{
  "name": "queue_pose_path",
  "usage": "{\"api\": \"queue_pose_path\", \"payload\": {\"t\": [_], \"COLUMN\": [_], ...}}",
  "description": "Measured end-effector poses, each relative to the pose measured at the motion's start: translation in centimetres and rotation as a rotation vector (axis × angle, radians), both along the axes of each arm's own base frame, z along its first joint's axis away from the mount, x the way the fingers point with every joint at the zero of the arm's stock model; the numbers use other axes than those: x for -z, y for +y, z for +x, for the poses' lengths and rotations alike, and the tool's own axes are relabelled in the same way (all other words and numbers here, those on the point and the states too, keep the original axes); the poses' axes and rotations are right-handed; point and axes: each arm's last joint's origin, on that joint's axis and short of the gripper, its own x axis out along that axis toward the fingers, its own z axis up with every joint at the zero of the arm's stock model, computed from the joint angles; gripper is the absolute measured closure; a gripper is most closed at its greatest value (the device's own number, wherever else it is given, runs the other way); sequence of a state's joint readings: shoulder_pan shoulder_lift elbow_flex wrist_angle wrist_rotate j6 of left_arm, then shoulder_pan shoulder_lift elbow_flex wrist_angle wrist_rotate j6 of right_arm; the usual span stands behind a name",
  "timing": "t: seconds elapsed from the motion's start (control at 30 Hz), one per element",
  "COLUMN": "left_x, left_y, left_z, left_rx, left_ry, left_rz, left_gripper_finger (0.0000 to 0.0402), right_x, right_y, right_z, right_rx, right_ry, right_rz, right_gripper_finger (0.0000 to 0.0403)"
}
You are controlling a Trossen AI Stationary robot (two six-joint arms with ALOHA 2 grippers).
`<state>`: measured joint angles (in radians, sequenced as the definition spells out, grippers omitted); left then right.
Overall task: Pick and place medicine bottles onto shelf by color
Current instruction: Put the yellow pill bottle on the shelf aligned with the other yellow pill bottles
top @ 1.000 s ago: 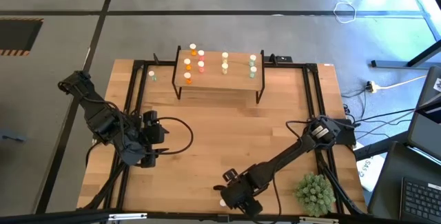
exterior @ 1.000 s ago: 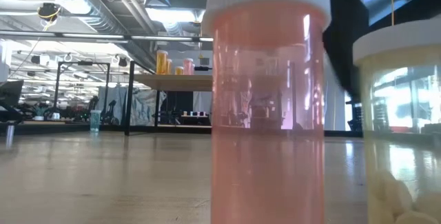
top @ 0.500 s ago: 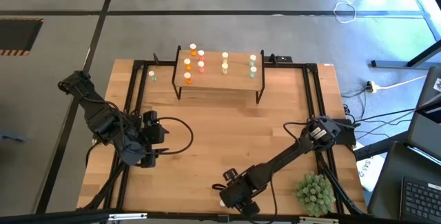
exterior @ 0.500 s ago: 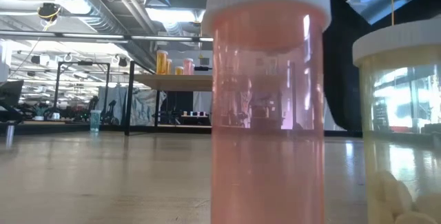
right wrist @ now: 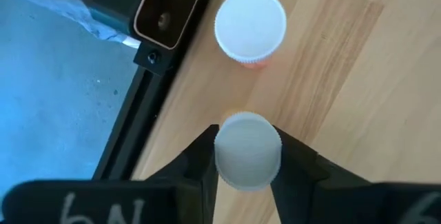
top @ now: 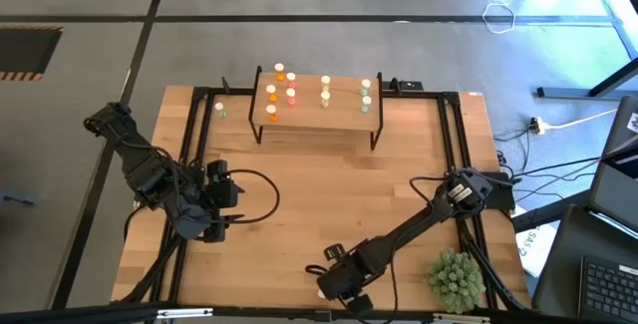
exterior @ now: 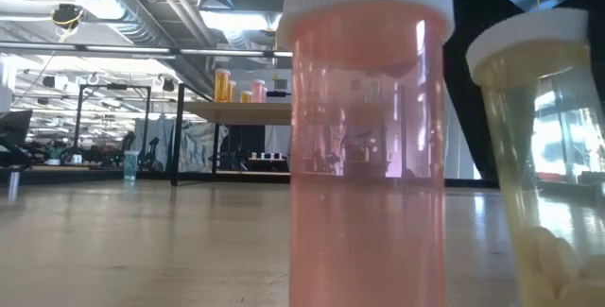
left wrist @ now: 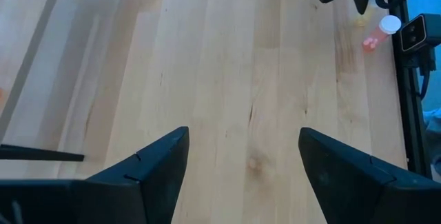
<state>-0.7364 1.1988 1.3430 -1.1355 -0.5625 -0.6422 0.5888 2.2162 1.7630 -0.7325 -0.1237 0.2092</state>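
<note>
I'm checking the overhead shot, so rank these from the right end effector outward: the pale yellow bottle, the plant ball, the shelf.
1. Pale yellow bottle: between the right end effector fingers, near edge.
2. Plant ball: near right corner.
3. Shelf: far edge, farthest.

Wood table [top: 329, 184] carries the shelf [top: 317, 113] at my far edge, bottles in colour groups on top. Pink bottle [right wrist: 250, 25] stands near my front edge; plant ball [top: 457, 277] probably on the corner.
</note>
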Motion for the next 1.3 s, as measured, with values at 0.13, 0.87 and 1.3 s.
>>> {"api": "queue_pose_path", "payload": {"t": [0.13, 0.87, 1.3], "left_x": [0.0, 0.0, 0.0], "left_y": [0.0, 0.0, 0.0], "left_z": [0.0, 0.0, 0.0], "left_rx": [0.000, 0.017, 0.034], "left_ry": [0.000, 0.002, 0.004], "left_rz": [0.000, 0.017, 0.034], "left_gripper_finger": [0.0133, 0.0133, 0.0133], "right_x": [-0.5, -8.7, -17.3], "right_y": [-0.3, -5.1, -12.7], "right_z": [0.5, 2.3, 3.9], "right_rx": [0.073, 0.342, 0.583], "right_ry": [-0.015, 0.026, -0.136], "right_rz": [-0.008, -0.004, -0.041], "right_gripper_finger": [0.0295, 0.0297, 0.0293]}}
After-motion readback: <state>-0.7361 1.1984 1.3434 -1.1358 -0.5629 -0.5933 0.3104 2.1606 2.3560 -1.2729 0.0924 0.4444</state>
